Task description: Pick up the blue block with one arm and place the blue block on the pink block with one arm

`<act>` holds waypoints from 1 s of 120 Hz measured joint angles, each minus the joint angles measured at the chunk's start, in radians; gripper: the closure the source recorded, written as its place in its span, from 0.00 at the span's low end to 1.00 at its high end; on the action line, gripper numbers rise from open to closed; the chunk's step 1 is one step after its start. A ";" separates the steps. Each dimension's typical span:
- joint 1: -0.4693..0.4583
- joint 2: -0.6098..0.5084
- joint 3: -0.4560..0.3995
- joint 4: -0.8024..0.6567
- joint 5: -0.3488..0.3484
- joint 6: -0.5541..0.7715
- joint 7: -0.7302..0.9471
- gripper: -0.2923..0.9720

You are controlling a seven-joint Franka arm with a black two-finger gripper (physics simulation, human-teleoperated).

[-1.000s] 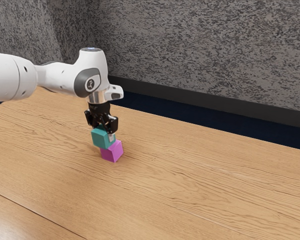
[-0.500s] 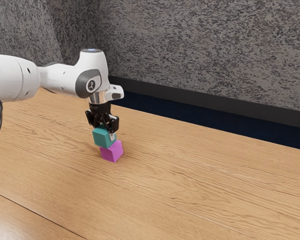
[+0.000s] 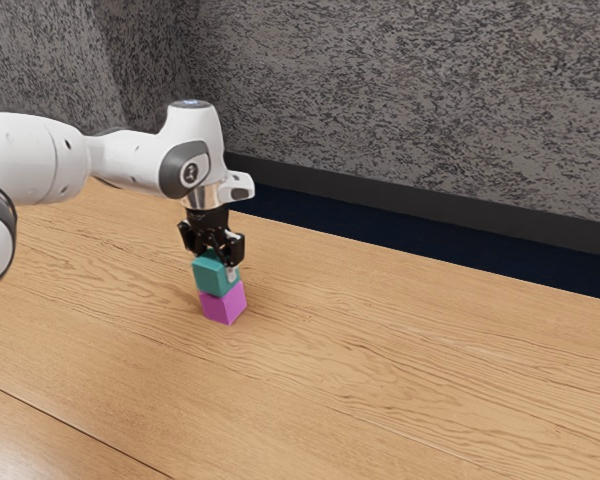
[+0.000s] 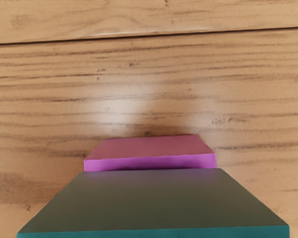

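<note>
The lower block (image 3: 223, 303) stands on the worktop (image 3: 400, 380). The upper block (image 3: 211, 276) sits directly above it, seemingly touching, clamped in the pincer (image 3: 217, 265).

Light wooden bench (image 3: 400, 380) with wavy grain, plank seam (image 3: 60, 421) near its front edge, speckled grey wall (image 3: 410, 90) beyond its far edge, dark band (image 3: 430, 232) at wall's foot

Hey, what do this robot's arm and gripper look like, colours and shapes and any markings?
The arm has smooth, rounded white shells. A dark grey joint disc near the wrist bears a small white mark, and a pale blue cap sits on top. A short silvery flange leads to the compact black two-finger gripper.
</note>
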 joint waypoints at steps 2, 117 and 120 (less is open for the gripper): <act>0.000 0.001 0.000 0.002 0.000 0.000 0.000 0.49; 0.006 -0.204 -0.025 -0.066 -0.008 -0.030 0.015 0.24; 0.010 -0.208 -0.030 -0.069 -0.009 -0.038 0.017 0.24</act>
